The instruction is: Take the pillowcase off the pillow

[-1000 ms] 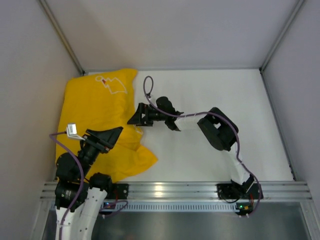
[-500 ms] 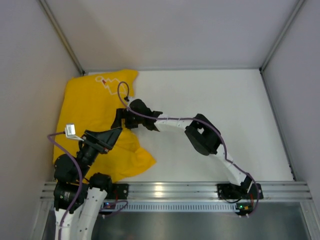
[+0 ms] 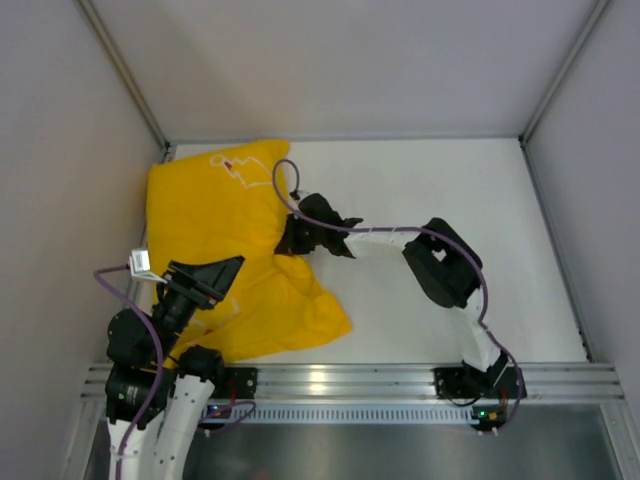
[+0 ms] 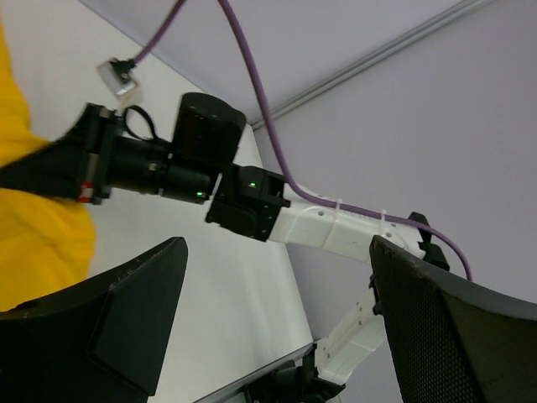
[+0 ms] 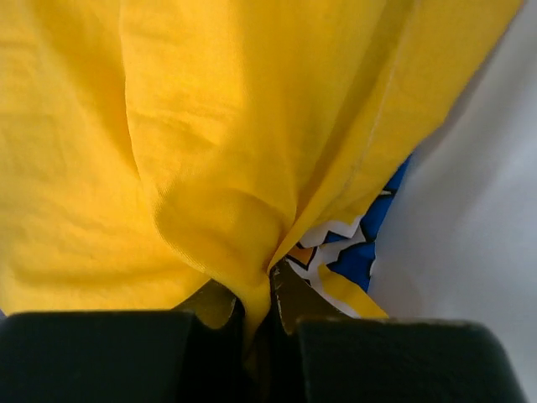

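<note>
The yellow pillowcase (image 3: 215, 225) lies bunched at the table's left, with a white zigzag print near its far edge. The pillow is hidden under it. My right gripper (image 3: 290, 238) is at the cloth's right edge, shut on a pinched fold of the yellow pillowcase (image 5: 193, 151); the right wrist view shows that fold squeezed between the jaws of the right gripper (image 5: 270, 312). A blue and white zigzag patch (image 5: 357, 248) peeks out beneath the fold. My left gripper (image 3: 212, 278) hovers over the cloth's near part, and in the left wrist view the left gripper (image 4: 277, 327) stands open and empty.
Grey walls close in the white table (image 3: 450, 200) on the left, back and right. An aluminium rail (image 3: 350, 380) runs along the near edge. The right arm (image 4: 319, 222) stretches across the middle of the table towards the cloth.
My right gripper reached left onto the pillowcase, shut on a fold, and drew back right. The yellow cloth shifted right with it. The left arm barely moved.
</note>
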`<action>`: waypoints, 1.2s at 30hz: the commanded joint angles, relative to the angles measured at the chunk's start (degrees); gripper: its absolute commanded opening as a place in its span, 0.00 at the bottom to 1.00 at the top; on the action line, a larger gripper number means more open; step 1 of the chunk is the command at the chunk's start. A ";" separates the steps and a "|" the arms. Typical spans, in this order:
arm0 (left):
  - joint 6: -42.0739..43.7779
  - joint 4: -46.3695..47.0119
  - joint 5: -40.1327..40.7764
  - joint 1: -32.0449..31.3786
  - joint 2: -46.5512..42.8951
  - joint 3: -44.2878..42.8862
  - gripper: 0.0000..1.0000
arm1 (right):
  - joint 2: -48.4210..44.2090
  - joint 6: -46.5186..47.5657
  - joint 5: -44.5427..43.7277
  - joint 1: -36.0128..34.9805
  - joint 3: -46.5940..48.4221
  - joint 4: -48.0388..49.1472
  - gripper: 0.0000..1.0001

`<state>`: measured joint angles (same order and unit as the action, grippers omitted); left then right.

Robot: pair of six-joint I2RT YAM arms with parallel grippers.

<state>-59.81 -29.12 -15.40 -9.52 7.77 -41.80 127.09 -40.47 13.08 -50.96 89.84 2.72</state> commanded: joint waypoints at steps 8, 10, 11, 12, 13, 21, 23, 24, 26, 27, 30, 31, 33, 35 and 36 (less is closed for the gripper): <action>-1.10 -0.67 0.01 0.29 1.55 1.81 0.91 | -37.55 2.85 -6.83 24.50 -38.48 2.38 0.00; -1.18 -0.67 0.28 0.38 1.55 1.99 0.91 | -44.18 2.24 -11.56 25.03 -46.05 1.94 0.00; -1.53 -0.67 0.37 0.38 1.63 2.33 0.91 | -47.43 0.84 -12.37 24.77 -48.42 1.50 0.00; -1.62 -0.67 0.37 0.38 1.72 2.43 0.91 | -52.94 -0.48 -12.81 24.33 -50.80 1.67 0.00; -1.62 -0.67 0.28 0.38 1.81 2.51 0.91 | -55.43 -1.71 -15.78 22.59 -55.52 1.93 0.00; -1.18 -0.67 -2.00 0.38 2.16 4.27 0.91 | -62.95 -16.05 -25.30 1.09 -70.09 11.67 0.00; -1.18 -0.76 -2.88 0.38 2.77 4.80 0.90 | -54.20 -12.56 -22.85 -3.69 -65.52 13.36 0.25; -1.36 -0.76 -3.23 0.38 3.04 5.23 0.89 | -50.92 -10.70 -21.18 -5.71 -58.80 13.19 0.38; -1.71 -0.76 -3.67 0.38 3.56 5.50 0.89 | -45.38 -7.63 -18.53 -9.68 -51.47 6.98 0.58; -1.80 -0.76 -4.20 0.38 3.74 5.50 0.89 | -42.39 -6.65 -18.62 -10.56 -45.95 4.34 0.63; -1.71 -0.84 -5.86 0.38 4.88 5.59 0.88 | -44.71 -4.89 -24.14 -11.62 -42.48 -4.55 0.83; -1.89 -1.28 -6.05 0.38 5.15 5.94 0.87 | -46.47 -4.27 -27.46 -11.62 -42.47 -6.05 0.97; -2.94 -2.68 -5.96 0.38 5.94 7.16 0.86 | -52.80 -2.69 -31.51 -11.62 -42.73 -10.26 1.00; -4.61 -2.69 -5.70 0.38 6.03 10.67 0.86 | -58.32 -1.98 -33.64 -11.01 -42.82 -15.08 1.00; -5.13 -2.78 -5.61 0.38 6.03 11.82 0.86 | -60.10 -1.90 -34.34 -8.74 -42.91 -16.68 0.99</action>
<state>-62.74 -30.50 -20.12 -9.47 12.67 -33.43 73.38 -44.95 -14.68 -61.98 45.65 -5.69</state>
